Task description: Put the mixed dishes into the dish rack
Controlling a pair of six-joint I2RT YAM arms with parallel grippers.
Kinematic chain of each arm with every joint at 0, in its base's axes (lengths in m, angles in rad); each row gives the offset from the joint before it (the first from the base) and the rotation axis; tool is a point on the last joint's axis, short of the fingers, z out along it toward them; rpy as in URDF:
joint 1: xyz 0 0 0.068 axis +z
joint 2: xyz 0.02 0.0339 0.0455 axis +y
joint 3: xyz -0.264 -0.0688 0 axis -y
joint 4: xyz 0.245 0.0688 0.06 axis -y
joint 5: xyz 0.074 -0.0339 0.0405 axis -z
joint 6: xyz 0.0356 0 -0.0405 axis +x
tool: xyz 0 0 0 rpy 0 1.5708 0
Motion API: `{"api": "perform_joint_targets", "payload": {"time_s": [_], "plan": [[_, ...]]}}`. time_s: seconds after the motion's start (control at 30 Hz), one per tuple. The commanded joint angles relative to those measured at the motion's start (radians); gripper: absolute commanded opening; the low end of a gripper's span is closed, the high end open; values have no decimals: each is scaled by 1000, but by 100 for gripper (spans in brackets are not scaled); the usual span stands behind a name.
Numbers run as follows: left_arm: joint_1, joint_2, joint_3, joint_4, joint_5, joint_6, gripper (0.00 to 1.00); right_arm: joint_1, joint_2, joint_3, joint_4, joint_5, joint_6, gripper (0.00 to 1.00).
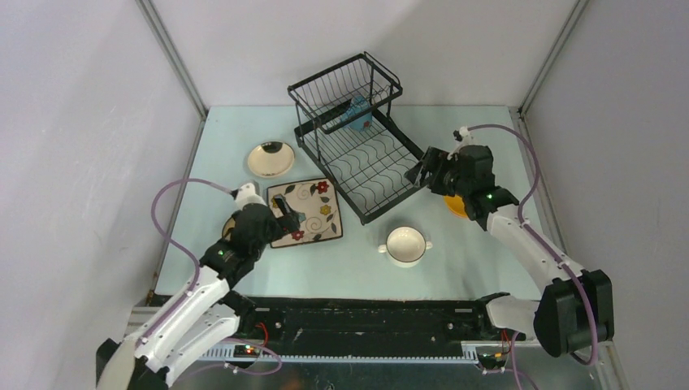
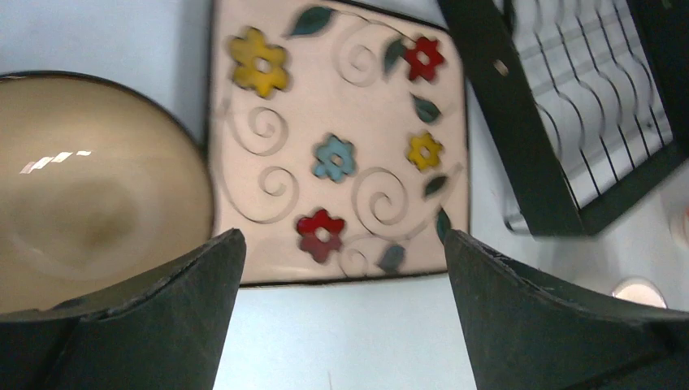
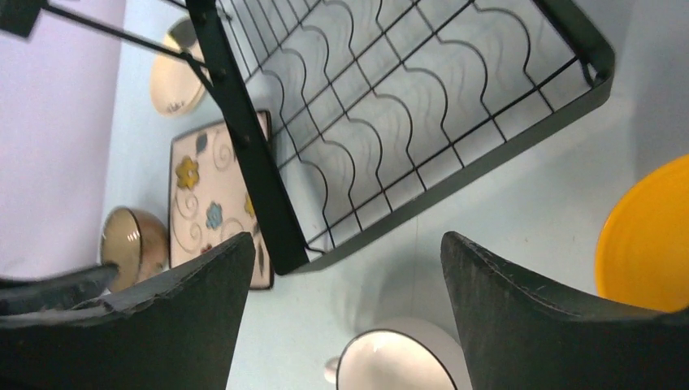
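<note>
The black wire dish rack [image 1: 357, 150] stands at the back middle, with a blue mug [image 1: 356, 114] in its lower tray. The square floral plate [image 1: 313, 211] lies left of it; my open, empty left gripper [image 1: 286, 218] hovers over its near left part. In the left wrist view the gripper [image 2: 341, 264] is above the plate's [image 2: 337, 138] near edge, with the brown bowl [image 2: 89, 195] to the left. My open, empty right gripper [image 1: 422, 172] is at the rack's right corner, above the table [image 3: 348, 244]. The yellow bowl [image 3: 650, 236] and the white two-handled cup [image 1: 405, 244] are beside it. No red-patterned bowl shows.
A round cream plate [image 1: 270, 159] lies left of the rack. The rack's slotted lower tray [image 3: 390, 106] holds the blue mug. In the top view the left arm hides the brown bowl and the right arm covers most of the yellow bowl [image 1: 455, 207]. Grey walls enclose the table.
</note>
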Motion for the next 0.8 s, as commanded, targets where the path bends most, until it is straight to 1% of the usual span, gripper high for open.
{"api": "perform_joint_targets", "payload": {"time_s": [0.0, 0.03, 0.1, 0.2, 0.3, 0.43, 0.53, 0.6, 0.63, 0.7, 0.77], "plan": [[197, -9, 33, -41, 163, -51, 100, 55, -37, -7, -54, 6, -103, 89], [268, -24, 30, -46, 210, -62, 100, 80, -43, -8, -58, 32, -115, 91], [339, -46, 26, -73, 218, -73, 100, 131, -56, -8, -46, 84, -134, 94], [409, -60, 51, -159, 172, -88, 100, 211, -69, -13, -2, 141, -158, 96], [509, -59, 90, -225, 156, -100, 100, 297, -60, -19, 25, 196, -184, 96], [607, -51, 116, -292, 131, -109, 100, 351, -34, -50, 59, 208, -185, 96], [632, -32, 131, -325, 96, -121, 100, 386, -19, -63, 84, 217, -188, 95], [635, 0, 151, -372, 45, -140, 100, 399, -16, -69, 93, 235, -189, 95], [636, 9, 165, -416, -4, -150, 100, 403, -16, -71, 95, 247, -189, 95], [642, 31, 173, -450, -35, -173, 100, 412, -16, -73, 93, 272, -192, 94], [661, 41, 146, -426, 13, -176, 100, 421, -21, -76, 94, 293, -192, 94]]}}
